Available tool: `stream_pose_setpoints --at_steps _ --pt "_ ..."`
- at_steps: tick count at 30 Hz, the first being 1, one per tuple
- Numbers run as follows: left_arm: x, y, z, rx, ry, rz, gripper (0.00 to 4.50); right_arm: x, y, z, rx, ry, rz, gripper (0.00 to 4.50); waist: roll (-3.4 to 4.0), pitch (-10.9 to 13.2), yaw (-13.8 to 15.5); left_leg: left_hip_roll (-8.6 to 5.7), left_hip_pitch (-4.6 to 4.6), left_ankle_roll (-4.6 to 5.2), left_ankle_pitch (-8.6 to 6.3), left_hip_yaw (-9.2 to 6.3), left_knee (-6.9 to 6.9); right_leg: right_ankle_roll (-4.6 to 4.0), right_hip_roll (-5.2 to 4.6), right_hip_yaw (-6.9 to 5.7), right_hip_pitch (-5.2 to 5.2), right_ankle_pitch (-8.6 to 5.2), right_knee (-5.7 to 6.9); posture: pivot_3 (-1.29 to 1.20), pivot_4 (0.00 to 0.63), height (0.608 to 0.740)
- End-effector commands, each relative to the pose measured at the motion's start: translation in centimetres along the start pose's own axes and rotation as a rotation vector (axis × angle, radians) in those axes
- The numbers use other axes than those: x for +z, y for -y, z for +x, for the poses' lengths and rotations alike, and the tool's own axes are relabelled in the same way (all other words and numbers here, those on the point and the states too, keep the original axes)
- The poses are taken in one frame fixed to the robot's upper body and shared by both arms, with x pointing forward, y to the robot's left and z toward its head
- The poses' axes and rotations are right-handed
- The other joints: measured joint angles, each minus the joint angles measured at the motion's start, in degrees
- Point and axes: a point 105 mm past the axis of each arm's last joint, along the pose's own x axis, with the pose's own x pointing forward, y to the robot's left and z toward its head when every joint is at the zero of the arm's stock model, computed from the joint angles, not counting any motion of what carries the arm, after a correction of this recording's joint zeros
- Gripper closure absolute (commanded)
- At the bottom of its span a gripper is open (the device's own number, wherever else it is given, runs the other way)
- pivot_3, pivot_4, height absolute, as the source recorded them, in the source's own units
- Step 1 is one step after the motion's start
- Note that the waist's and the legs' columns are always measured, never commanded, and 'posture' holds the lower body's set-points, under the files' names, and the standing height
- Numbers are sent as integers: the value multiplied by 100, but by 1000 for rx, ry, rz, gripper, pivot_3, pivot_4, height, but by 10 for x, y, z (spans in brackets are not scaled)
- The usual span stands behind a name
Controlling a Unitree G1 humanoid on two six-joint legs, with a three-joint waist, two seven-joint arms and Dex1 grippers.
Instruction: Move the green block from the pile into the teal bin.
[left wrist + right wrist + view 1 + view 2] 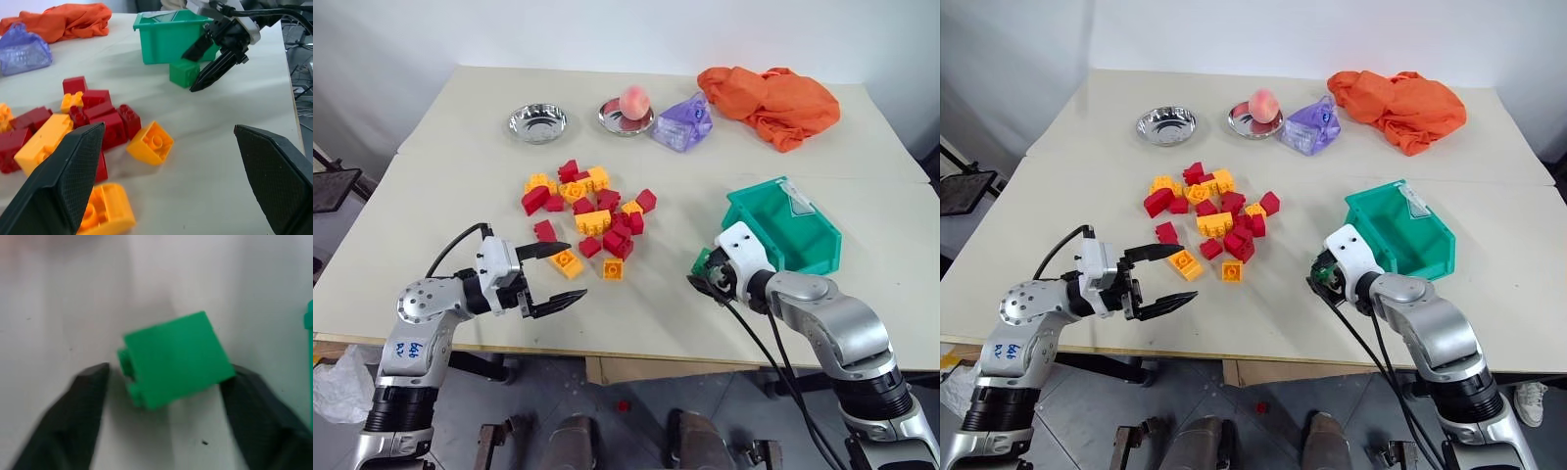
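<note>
Near the front edge of the counter (460,157), on the left side, the left end effector (551,277) rests with its two black fingers wide apart and nothing between them. It points across toward the pile (588,212) of red and yellow bricks, which sits just past it, near the middle of the counter. At the back edge sit a steel bowl (537,122), a second bowl with a peach (634,101) in it, a purple bag (683,123) and an orange cloth (771,101).

Further right, the green block (184,73) lies on the counter by itself, well away from the pile and just beside the front of the teal bin (783,225). It is tipped on its side, with its studs pointing sideways. The right end effector (166,382) is right at the block, one finger on each side, closing in, but I cannot tell if they squeeze it yet. The right arm is much the nearer one. The block looks about square, so no side is longer.

The bin is just behind the block, and nothing stands between them. I think the block needs a firm pinch, then a lift over the bin's low front wall.
</note>
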Motion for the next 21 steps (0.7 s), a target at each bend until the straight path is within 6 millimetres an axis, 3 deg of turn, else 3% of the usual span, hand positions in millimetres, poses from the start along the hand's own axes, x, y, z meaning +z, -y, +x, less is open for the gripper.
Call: stream_pose_setpoints --at_steps 1,2,7,9,12,14,19,21 --pt "7 2 5 -20 38 15 0 12 0 -8 3 77 -26 2242 0 0 -8 0 1 0 0 0 -1 0 0 0 0 0 0 0 150 740" --pt "7 3 6 -24 39 14 0 12 0 -9 5 87 -30 2413 0 0 -9 0 1 0 0 0 -1 0 0 0 0 0 -1 0 150 740" --pt "5 6 9 -39 44 5 0 19 -4 -24 48 233 -73 2409 0 0 -7 -1 0 0 0 4 -7 0 0 0 -1 0 -5 0 150 740" --pt "5 9 13 -48 61 -3 0 37 -2 -41 49 390 -94 2409 0 0 -4 -1 0 0 0 3 -6 0 0 1 -1 0 -5 0 150 740" --pt "9 12 18 -52 99 -23 0 65 18 -75 -43 632 -70 2409 0 0 7 -1 0 0 0 3 -5 1 0 1 0 0 -6 0 150 740" --pt "10 13 20 -52 117 -32 0 71 37 -89 -121 681 -61 2409 0 0 4 -1 2 0 0 3 -3 2 0 2 4 1 -6 0 150 740" --pt "19 13 32 -33 188 -67 0 56 105 -112 -320 559 -91 2409 0 1 20 -2 4 3 -2 3 -1 2 -1 4 7 1 -7 0 150 740" --pt "20 14 35 -46 195 -69 0 50 116 -114 -311 527 -86 2409 0 0 8 -2 5 4 -2 4 -2 2 0 4 7 1 -8 0 150 740"
